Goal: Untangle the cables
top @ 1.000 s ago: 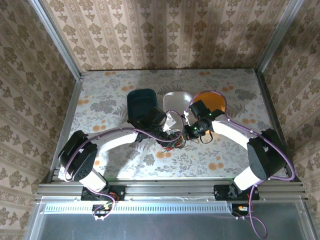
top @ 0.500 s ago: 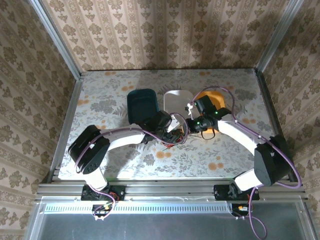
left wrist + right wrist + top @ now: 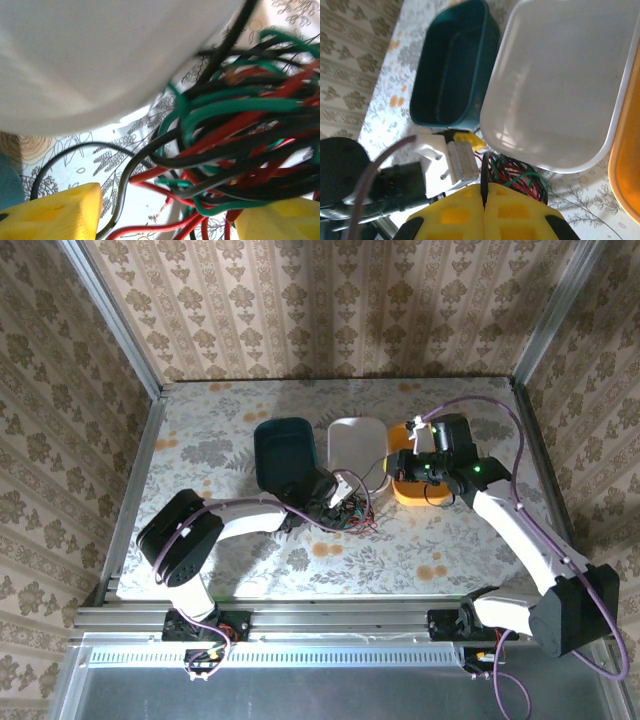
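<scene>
White floral surface (image 3: 230, 410) carries a teal tray (image 3: 283, 450), white tray (image 3: 357, 438) and orange tray (image 3: 418, 495). The left pincer (image 3: 165, 215) stands open around the cables (image 3: 352, 515), tangled at the white tray's 6 o'clock; the right pincer (image 3: 483, 189) is closed on one black cable (image 3: 483, 175).

Lab test booth, aluminium frame rails (image 3: 340, 618), papered walls (image 3: 330, 310), floral table (image 3: 215, 420)
</scene>
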Controlling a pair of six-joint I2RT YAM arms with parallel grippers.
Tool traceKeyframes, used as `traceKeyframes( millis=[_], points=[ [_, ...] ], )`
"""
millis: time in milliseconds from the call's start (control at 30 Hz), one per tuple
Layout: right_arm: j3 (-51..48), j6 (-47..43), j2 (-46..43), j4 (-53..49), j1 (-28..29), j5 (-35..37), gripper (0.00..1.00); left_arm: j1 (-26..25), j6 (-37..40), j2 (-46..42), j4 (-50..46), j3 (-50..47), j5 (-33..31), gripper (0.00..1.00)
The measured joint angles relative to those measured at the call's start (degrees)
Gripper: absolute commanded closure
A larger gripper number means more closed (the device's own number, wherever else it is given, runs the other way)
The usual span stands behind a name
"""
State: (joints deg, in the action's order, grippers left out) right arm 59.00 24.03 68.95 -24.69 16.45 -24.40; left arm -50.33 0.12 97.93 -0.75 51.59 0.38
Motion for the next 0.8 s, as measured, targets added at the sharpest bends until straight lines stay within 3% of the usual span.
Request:
traceKeyframes(
  millis=[267,467,600,667,800],
  points=[
    [0.1,1.5,-5.0,4.0,-1.0,1.8,0.97,0.5,-0.9,0.5,0.4,-1.0,-0.2,0.37],
    [0.4,1.7,-8.3,6.3,-1.4,7.4,0.97,0.9,-2.1,0.5,1.4,-1.8,0.0,0.73],
    [0.5,1.5,-11.1,6.8,-1.7,14.7,0.97,1.2,-2.7,0.5,2.0,-2.2,0.2,0.85],
    [0.5,1.2,-12.7,7.0,-2.0,18.7,0.97,1.2,-2.9,0.3,2.6,-2.4,0.2,0.98],
    [1.9,0.6,-13.0,7.3,-4.4,23.0,0.97,1.2,-3.1,-0.1,2.8,-2.5,0.2,1.00]
  ],
)
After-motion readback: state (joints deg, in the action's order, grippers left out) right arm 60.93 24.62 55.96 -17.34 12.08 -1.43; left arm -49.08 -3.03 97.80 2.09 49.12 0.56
